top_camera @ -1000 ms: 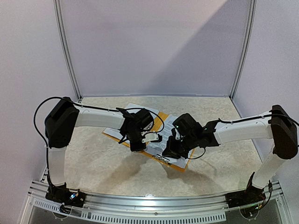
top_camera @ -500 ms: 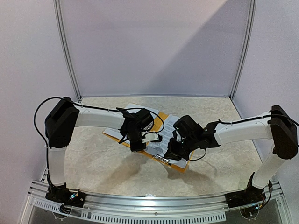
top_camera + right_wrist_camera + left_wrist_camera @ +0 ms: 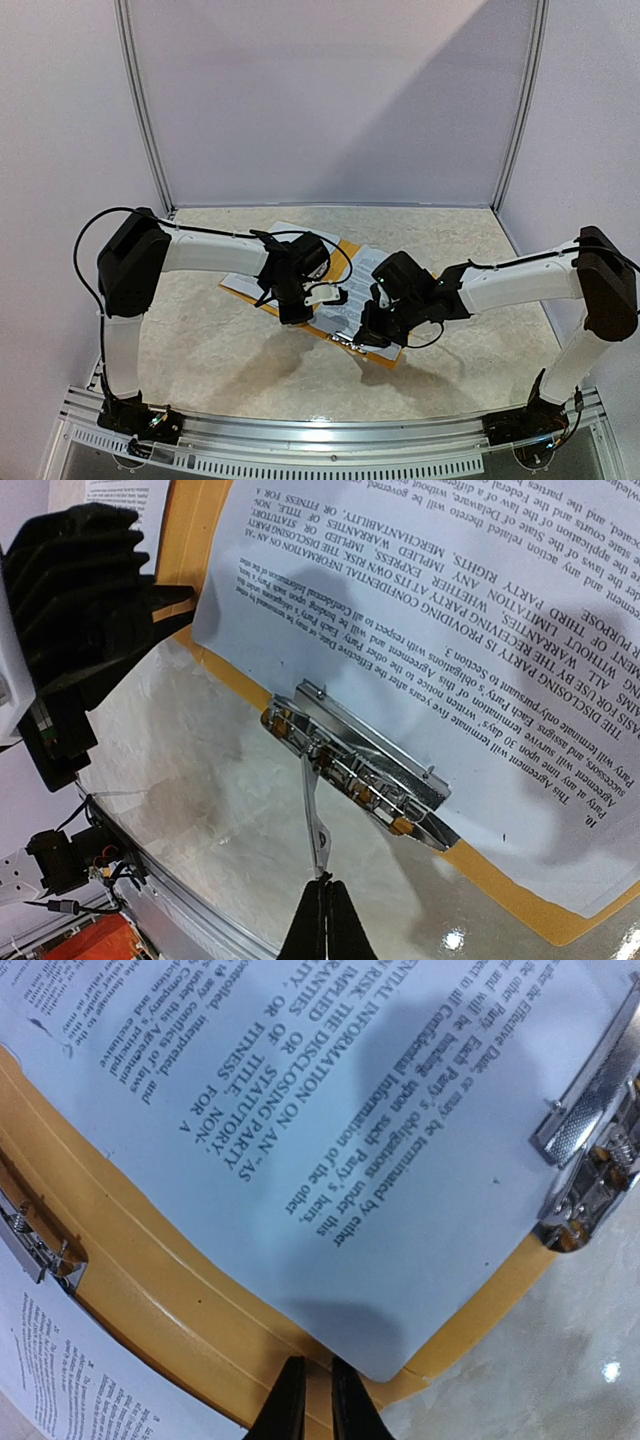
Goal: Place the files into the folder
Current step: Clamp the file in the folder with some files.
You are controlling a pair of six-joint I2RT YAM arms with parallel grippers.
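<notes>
Beneath files (image 3: pixel 450 600), folder (image 3: pixel 190 520) mostly hidden

- Your files (image 3: pixel 330 1110) are smooth, matt white paper printed in black ink.
- The folder (image 3: pixel 170 1300) beneath them looks like orange-yellow plastic, smooth, with a soft sheen along its moulded ridges.
- At 3 o'clock in the left wrist view, the clip (image 3: pixel 590 1120) is bright polished metal with a knurled patch and small coil springs.
- Its thin lever (image 3: pixel 312 815) is the same shiny metal.
- The table (image 3: pixel 220 780) has a marbled beige top, glossy enough to throw highlights.
- The left gripper (image 3: pixel 316 1380) and right gripper (image 3: pixel 322 890) have matt black, plastic-looking fingers.
- At 6 o'clock in the top view, the rail (image 3: pixel 320 432) is pale, satin-finished metal.
</notes>
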